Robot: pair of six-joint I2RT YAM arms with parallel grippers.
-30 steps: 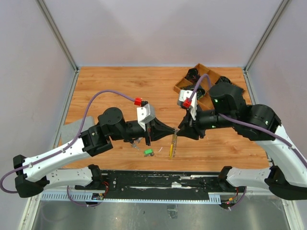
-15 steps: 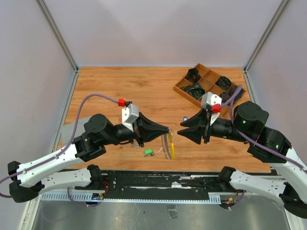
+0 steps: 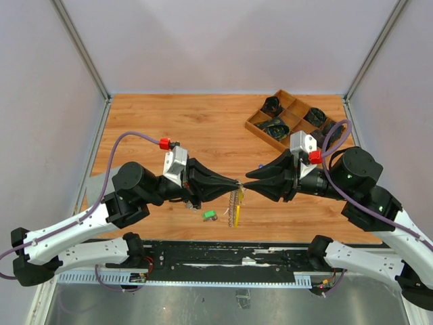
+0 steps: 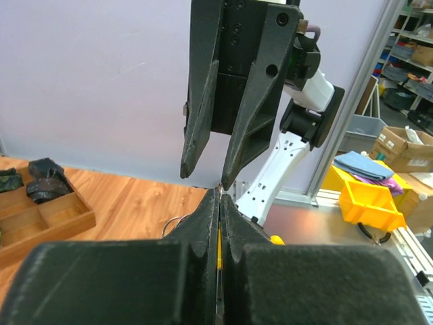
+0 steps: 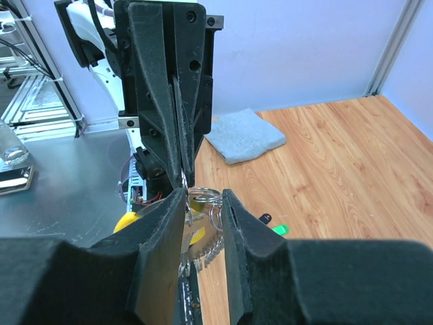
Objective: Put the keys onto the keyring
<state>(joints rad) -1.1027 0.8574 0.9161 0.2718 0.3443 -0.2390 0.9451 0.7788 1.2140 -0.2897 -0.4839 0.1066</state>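
My left gripper [image 3: 237, 183] is shut on the top of the keyring [image 3: 235, 204], a silvery toothed bundle with a yellow piece that hangs above the table's near middle. In the left wrist view a yellow sliver [image 4: 218, 240] shows between the closed jaws of the left gripper [image 4: 220, 193]. My right gripper [image 3: 247, 183] meets it tip to tip. Seen from the right wrist, the right gripper [image 5: 203, 196] has its jaws a little apart, with the keyring's [image 5: 210, 251] wire loops touching both. A green key [image 3: 210, 215] [image 5: 281, 229] and a dark key [image 5: 264, 218] lie on the wood below.
A wooden compartment tray [image 3: 254, 124] with dark items stands at the back right. A grey cloth [image 3: 101, 181] [image 5: 243, 135] lies at the table's left edge. Off the table are a yellow bin [image 4: 369, 196] and metal framing.
The right gripper has come back left from a gap and now meets the left gripper's tip at the keyring, jaws narrower. The left arm has shifted slightly; the keyring hangs straighter.
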